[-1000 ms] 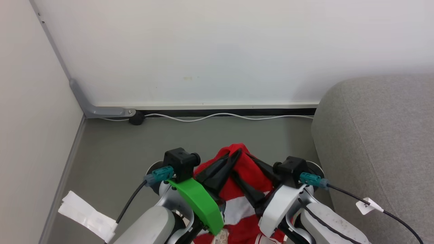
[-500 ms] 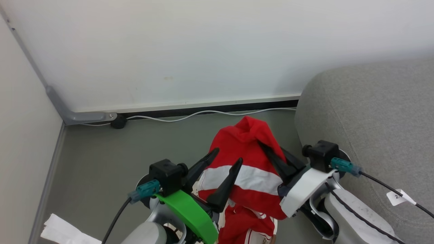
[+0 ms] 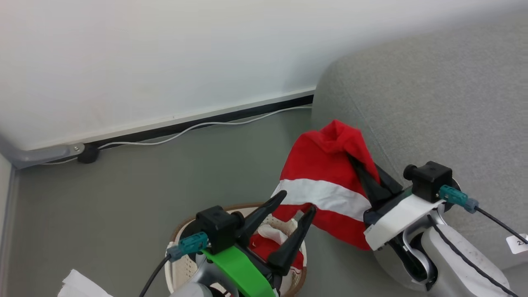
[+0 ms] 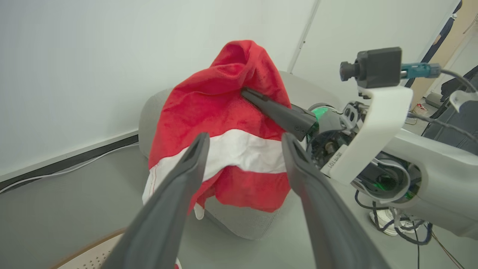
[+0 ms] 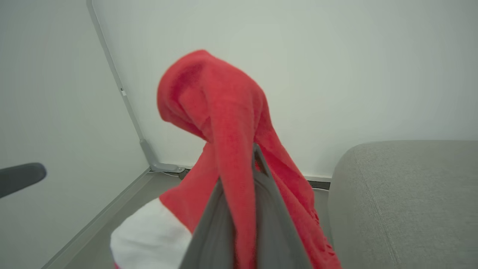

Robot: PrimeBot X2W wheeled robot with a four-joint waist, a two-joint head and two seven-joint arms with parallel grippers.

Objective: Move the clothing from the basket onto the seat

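— What is the cloth pinched in the right gripper (image 3: 359, 167) looking like?
— The red shorts (image 3: 321, 165) are showing soft, matt, fuzzy cloth; their white band is looking smoother.
— And beside that gripper?
— The sofa (image 3: 433, 103) is showing coarse woven grey fabric, matt.
— Under the left gripper (image 3: 298, 201)?
— The basket (image 3: 177, 268) is showing smooth perforated plastic with a brown woven-look rim, the floor (image 3: 144, 185) is looking smooth and matt, and the spread fingers (image 4: 175, 209) are showing dark matt plastic.

basket (image 3: 176, 266) left of sofa (image 3: 433, 103), garment (image 3: 260, 249) inside
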